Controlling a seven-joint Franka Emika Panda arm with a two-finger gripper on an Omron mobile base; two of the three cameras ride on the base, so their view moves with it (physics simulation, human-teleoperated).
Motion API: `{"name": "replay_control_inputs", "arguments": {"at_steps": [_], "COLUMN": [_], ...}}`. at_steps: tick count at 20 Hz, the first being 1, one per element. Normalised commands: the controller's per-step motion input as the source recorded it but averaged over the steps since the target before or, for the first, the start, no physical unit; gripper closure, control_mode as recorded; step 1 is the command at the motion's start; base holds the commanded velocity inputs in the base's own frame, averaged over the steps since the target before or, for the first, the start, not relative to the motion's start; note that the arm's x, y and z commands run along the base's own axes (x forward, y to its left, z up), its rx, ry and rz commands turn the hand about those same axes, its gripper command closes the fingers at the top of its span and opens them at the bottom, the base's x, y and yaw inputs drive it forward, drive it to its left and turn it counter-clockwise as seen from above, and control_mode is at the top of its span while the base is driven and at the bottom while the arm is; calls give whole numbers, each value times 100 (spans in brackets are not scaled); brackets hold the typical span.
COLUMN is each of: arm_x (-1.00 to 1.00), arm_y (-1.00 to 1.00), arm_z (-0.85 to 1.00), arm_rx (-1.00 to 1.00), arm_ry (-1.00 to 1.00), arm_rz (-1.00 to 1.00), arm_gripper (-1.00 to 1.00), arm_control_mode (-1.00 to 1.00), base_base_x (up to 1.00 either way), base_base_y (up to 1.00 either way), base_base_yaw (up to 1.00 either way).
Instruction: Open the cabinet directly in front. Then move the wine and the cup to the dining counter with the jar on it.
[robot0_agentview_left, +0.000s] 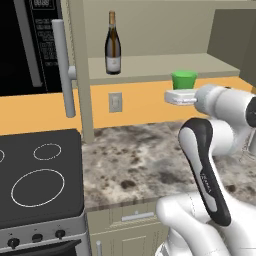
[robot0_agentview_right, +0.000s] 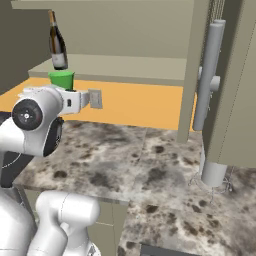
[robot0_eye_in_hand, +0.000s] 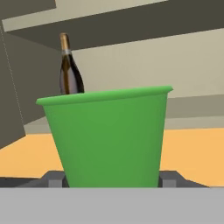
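Hand view: cup (robot0_eye_in_hand: 107, 138) sits dead centre between the fingers (robot0_eye_in_hand: 107, 180), one dark tip showing on each side of its base; fingers clamped on cup by the look of it. Wine (robot0_eye_in_hand: 70, 70) stands upright behind the cup, further back on the cabinet shelf (robot0_agentview_left: 150, 67). Left base view: cup (robot0_agentview_left: 184, 80) is held in the air in front of the shelf, right above the hand; wine (robot0_agentview_left: 113, 45) well off to its left. Cabinet door (robot0_agentview_right: 227, 85) is swung open. Stone surface (robot0_agentview_left: 140, 160) lies below the cup.
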Motion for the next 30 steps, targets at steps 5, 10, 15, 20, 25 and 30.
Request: {"name": "replay_control_inputs", "arguments": {"at_steps": [5, 10, 15, 20, 25, 30], "arm_x": [0, 0, 0, -6, 0, 0], "arm_y": [0, 0, 0, 0, 0, 0], "arm_z": [0, 0, 0, -2, 0, 0], "arm_rx": [0, 0, 0, 0, 0, 0], "arm_ry": [0, 0, 0, 2, 0, 0], "arm_rz": [0, 0, 0, 0, 0, 0], "arm_gripper": [100, 100, 100, 100, 100, 100], "arm_control_mode": [-100, -100, -100, -100, 100, 100], "base_base_x": [0, 0, 0, 0, -88, -100], "base_base_y": [0, 0, 0, 0, 8, 22], "base_base_yaw": [0, 0, 0, 0, 0, 5]}}
